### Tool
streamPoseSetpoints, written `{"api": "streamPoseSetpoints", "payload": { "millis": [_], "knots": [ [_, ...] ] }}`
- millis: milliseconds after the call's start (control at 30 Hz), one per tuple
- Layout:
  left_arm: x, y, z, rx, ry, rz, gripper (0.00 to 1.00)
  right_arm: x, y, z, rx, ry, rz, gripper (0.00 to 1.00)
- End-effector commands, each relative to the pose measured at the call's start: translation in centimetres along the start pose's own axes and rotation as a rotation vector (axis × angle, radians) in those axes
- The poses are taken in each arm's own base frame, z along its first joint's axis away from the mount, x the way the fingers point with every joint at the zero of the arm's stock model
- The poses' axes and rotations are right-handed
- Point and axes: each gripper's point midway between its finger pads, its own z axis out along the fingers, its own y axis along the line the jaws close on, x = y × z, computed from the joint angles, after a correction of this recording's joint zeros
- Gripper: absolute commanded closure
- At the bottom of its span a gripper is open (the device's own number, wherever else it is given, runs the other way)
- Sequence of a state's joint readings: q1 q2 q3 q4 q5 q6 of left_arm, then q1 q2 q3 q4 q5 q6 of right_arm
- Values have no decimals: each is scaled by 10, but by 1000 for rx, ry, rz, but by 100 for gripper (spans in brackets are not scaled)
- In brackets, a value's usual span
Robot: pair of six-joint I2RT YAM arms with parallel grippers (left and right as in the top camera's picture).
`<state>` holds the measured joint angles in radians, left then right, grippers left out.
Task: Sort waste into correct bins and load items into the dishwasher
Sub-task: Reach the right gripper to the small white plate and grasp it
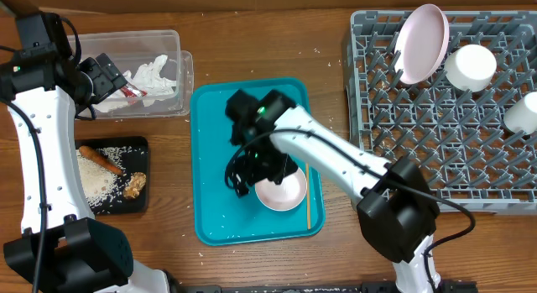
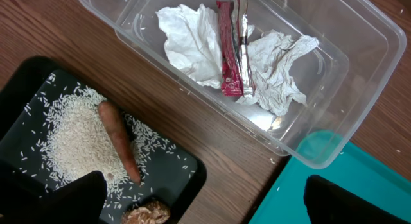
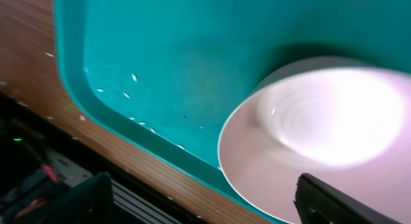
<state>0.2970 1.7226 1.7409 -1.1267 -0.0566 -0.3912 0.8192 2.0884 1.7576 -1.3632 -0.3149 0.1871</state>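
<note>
Plates show in the overhead view: one pale pink plate [image 1: 284, 194] lies in the teal tray's [image 1: 214, 142] lower right part, and a second plate [image 1: 424, 43] leans in the dish rack [image 1: 436, 159] at the tabletop's right edge. From the left wrist we see our left fingers [image 2: 64, 198] wide and empty above the tabletop. From the right wrist our right fingers [image 3: 64, 205] stand wide, the pale pink plate's rim between them.

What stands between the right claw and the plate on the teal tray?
Nothing visible does. The right gripper hangs open at the rim of the plate. Only stray rice grains and a thin stick lie on the tray nearby.
</note>
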Motion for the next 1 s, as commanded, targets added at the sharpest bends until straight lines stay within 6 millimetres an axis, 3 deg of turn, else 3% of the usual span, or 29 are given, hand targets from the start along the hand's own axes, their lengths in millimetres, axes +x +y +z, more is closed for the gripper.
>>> {"api": "streamPoseSetpoints", "payload": {
  "millis": [0,133,233,433,567,600,967],
  "knots": [
    [1,1,3,-3,7,-19,0,4,-7,13,81,2,0,14],
    [1,1,3,-3,7,-19,0,11,-5,28,94,21,-18,17],
    [1,1,3,-3,7,-19,0,12,-16,36,140,16,14,21],
    [1,1,3,-3,7,-19,0,13,-24,38,174,15,36,37],
    [1,1,3,-3,7,-19,0,14,-24,42,175,16,30,40],
    [1,1,3,-3,7,-19,0,15,-25,46,176,19,34,46],
    [1,1,3,-3,7,-19,0,17,-26,49,178,20,80,72]
  ]
}}
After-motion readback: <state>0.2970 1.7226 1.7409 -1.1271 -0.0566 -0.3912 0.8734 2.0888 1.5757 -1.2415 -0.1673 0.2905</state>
